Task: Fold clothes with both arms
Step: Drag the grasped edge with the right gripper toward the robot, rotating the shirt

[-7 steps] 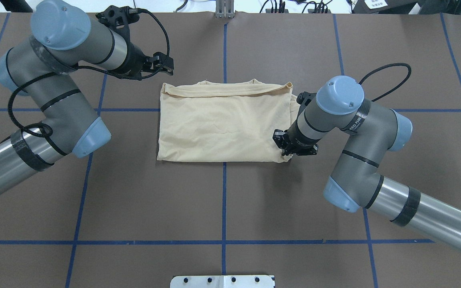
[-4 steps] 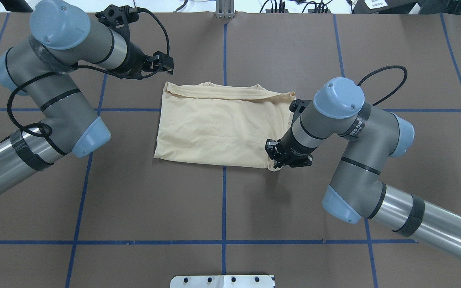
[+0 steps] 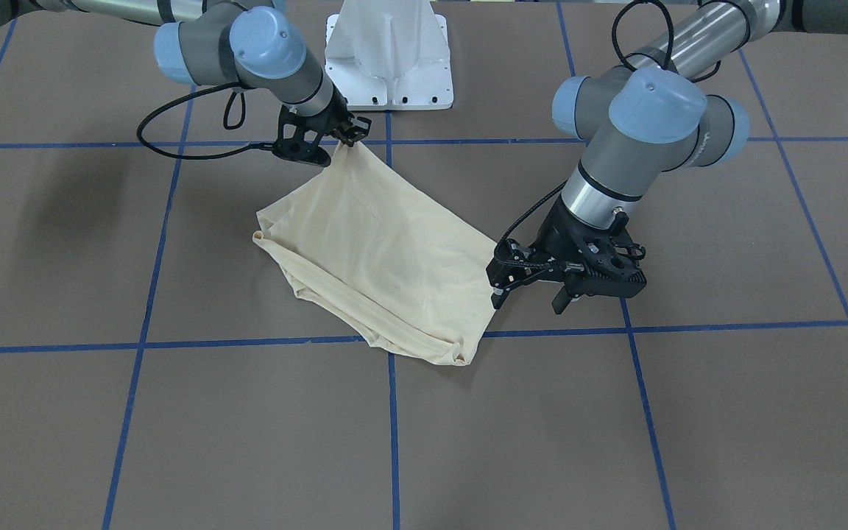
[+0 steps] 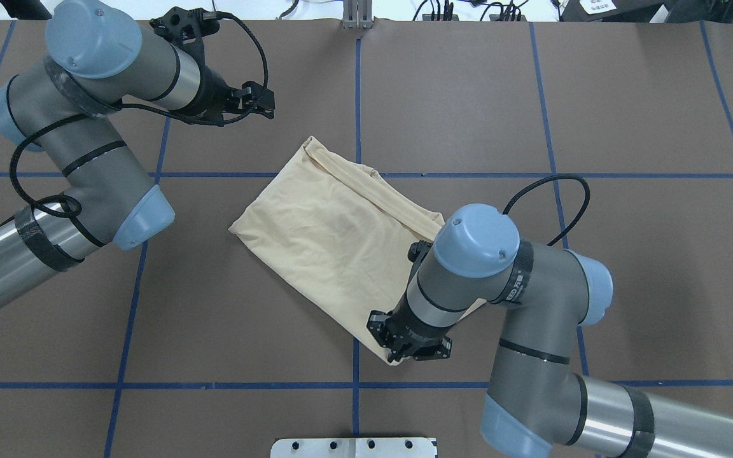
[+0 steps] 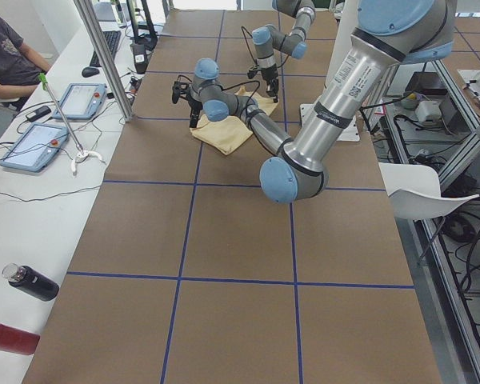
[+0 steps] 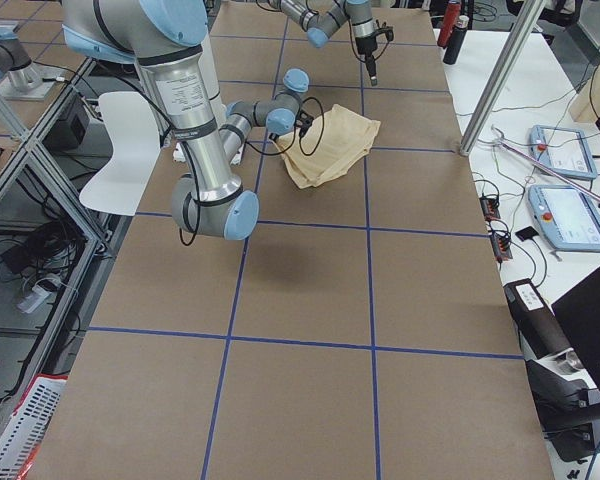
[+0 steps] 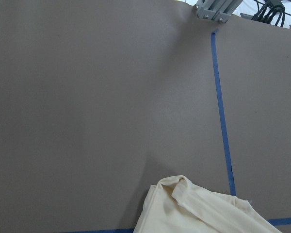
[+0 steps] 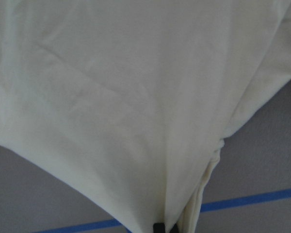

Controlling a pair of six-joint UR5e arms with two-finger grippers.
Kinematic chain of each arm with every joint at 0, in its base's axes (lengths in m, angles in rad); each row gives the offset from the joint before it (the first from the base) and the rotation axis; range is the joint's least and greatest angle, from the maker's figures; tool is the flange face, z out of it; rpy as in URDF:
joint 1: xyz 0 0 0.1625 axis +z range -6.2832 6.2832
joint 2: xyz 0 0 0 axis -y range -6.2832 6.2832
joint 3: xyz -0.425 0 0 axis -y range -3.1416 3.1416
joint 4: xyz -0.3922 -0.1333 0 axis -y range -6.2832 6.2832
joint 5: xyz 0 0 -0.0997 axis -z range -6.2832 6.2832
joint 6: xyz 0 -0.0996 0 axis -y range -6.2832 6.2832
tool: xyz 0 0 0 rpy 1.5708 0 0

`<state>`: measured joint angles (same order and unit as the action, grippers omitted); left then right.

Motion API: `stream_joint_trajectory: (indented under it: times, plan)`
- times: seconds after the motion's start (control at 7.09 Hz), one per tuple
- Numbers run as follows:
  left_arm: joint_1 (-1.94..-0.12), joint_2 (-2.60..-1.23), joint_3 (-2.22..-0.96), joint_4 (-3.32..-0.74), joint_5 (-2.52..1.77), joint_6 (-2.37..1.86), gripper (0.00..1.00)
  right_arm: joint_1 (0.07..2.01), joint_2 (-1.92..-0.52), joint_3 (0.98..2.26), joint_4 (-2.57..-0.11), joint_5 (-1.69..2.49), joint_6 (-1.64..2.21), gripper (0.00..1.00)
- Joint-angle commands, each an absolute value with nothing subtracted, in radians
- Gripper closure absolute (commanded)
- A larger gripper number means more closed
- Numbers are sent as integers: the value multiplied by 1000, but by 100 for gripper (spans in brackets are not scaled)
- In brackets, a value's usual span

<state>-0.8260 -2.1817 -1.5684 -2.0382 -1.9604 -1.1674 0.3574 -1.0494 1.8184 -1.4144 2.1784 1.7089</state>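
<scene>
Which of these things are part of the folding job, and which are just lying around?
In the job: cream T-shirt, right gripper pinching its corner, left gripper open nearby.
Lying about: white chair, black bottle, red bottle, tablets.

Open table (image 4: 214, 318) rings the T-shirt (image 4: 328, 242); right arm (image 4: 474, 254) overhangs one corner.

Folded cream shirt (image 4: 328, 242) lies diagonal mid-table, corner pinched by R gripper (image 4: 397, 356); L gripper (image 4: 265, 108) apart, spread.
</scene>
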Motion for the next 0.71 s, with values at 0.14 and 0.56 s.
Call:
stream_joint_trajectory:
  times: [0.14, 0.56]
  plan:
    - [-827, -2181, -1566, -2039, -1959, -1166, 0, 245, -985, 1815, -1411, 2178, 1781, 6]
    - [-816, -2155, -1583, -2039, -1959, -1170, 0, 386, -1008, 1847, -1411, 2154, 1766, 0]
